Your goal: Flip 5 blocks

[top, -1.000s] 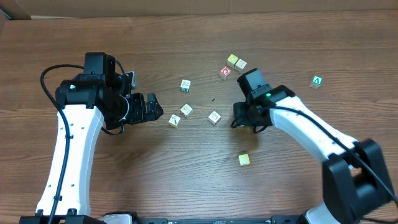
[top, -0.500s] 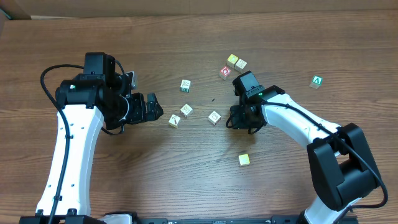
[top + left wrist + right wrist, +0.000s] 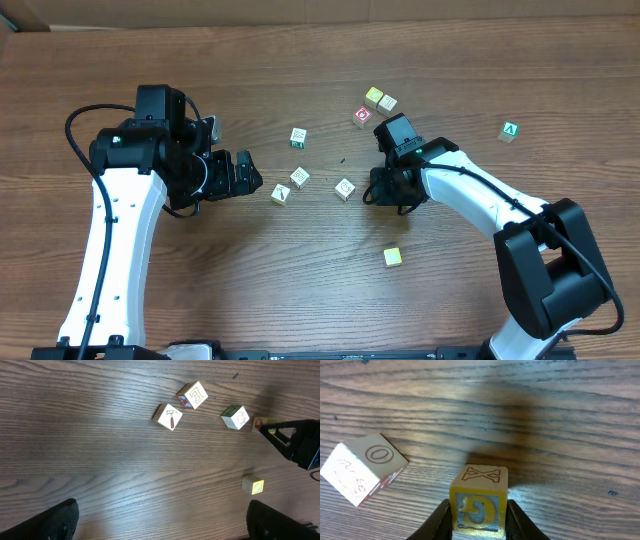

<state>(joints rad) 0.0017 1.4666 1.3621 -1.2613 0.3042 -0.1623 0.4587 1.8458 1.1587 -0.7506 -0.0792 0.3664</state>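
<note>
I'm looking down on a brown wood-grain worktop with a tan strip along its far edge. Small blocks are scattered across the middle. Three of them lie near the end of my left arm. A pair sits farther back beside a red-faced cube. A green cube is well off to the right, and a yellow-faced block lies toward the near edge.

The left arm runs up the left side and turns its wrist inward, its jaws spread wide and gripping nothing. My right arm reaches in toward the centre. Its jaws are closed against both sides of a block marked X, with the fingers pressed to it. A block marked O lies near it, not touching.
</note>
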